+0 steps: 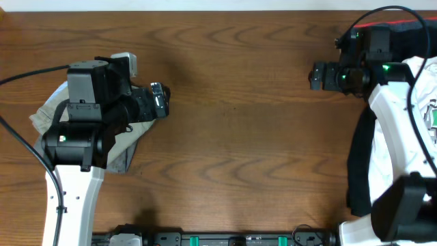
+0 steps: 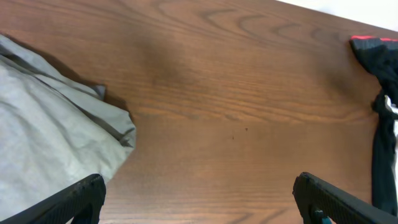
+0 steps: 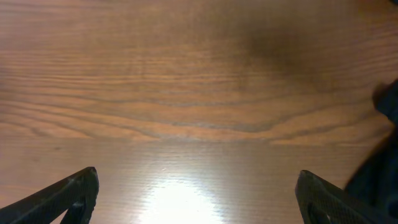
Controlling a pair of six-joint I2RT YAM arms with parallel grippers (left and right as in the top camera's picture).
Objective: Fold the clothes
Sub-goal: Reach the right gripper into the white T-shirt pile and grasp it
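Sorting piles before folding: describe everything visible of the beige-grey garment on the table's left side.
The beige-grey cloth garment lies bunched and creased on the brown wooden table, soft like woven cotton, with layered folds and a darker grey patch at one edge. The left arm covers its middle, so its type is unclear. Nothing grips it.

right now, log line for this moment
left claw open, empty | right claw open, empty | white t-shirt at right edge, ungrasped

Brown wood-grain table (image 1: 239,102) bears khaki-grey garment (image 2: 50,143), red-striped black garment (image 2: 378,55), white T-shirt (image 1: 429,96).
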